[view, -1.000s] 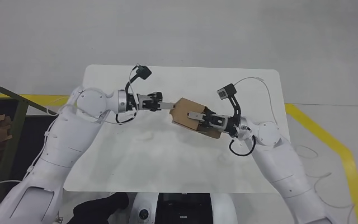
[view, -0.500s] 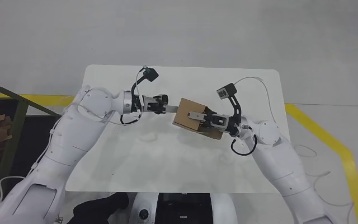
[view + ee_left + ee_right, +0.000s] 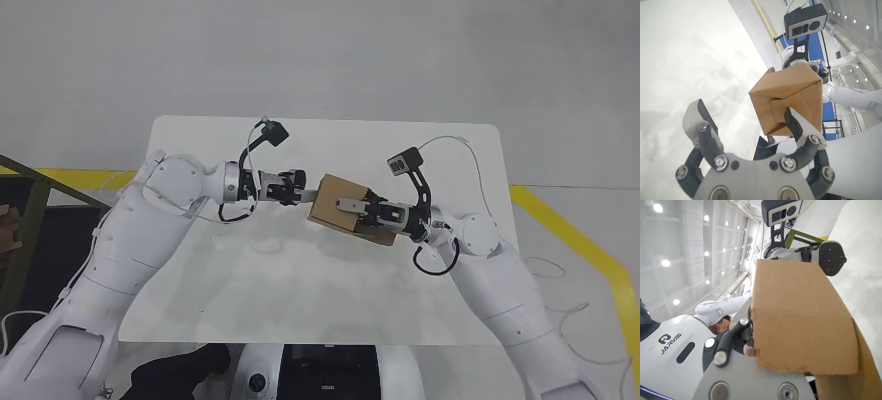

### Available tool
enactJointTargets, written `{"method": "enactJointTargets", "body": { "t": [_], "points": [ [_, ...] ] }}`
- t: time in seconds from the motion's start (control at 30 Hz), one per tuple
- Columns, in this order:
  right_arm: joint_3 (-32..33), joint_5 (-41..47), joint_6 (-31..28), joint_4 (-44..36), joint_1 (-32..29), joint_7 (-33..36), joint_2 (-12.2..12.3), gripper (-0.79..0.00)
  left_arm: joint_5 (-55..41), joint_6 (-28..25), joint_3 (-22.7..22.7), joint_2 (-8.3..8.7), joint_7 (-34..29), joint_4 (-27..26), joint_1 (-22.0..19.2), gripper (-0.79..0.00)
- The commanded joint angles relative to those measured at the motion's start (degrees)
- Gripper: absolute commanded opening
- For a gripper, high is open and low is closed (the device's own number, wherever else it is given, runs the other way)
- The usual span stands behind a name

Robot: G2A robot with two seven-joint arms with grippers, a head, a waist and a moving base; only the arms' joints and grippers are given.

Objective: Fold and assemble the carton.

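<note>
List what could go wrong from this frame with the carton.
1. The open left gripper touches the end flap with one finger only; pushing could crease it rather than tuck it.
2. The right gripper seems to hold the carton by one wall, so that push may twist it loose.

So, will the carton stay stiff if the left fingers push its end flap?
Probably it dents: the carton is thin board, its tucked end flap gaping slightly. It seems light; the right fingers hold it by one panel, so it may swivel.
</note>
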Motion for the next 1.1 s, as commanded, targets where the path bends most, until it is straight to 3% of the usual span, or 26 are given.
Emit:
{"method": "enactJointTargets", "body": {
  "t": [0.0, 0.6, 1.07],
  "points": [
    [0.0, 0.1, -0.1, 0.2, 0.1, 0.1, 0.0, -0.785, -0.1, 0.0, 0.0, -0.02, 0.0, 0.0, 0.0, 0.000],
    [-0.4, 10.1, -0.8, 4.5, 2.1, 8.7, -0.6, -0.785, -4.2, -2.7, 0.2, -0.20, -2.3, 3.7, -0.5, 0.000],
    [-0.9, 12.3, -1.2, 5.0, 2.6, 11.2, -1.0, -0.785, -4.9, -2.6, 1.5, -0.61, -3.0, 4.5, -1.5, 0.000]
  ]
}}
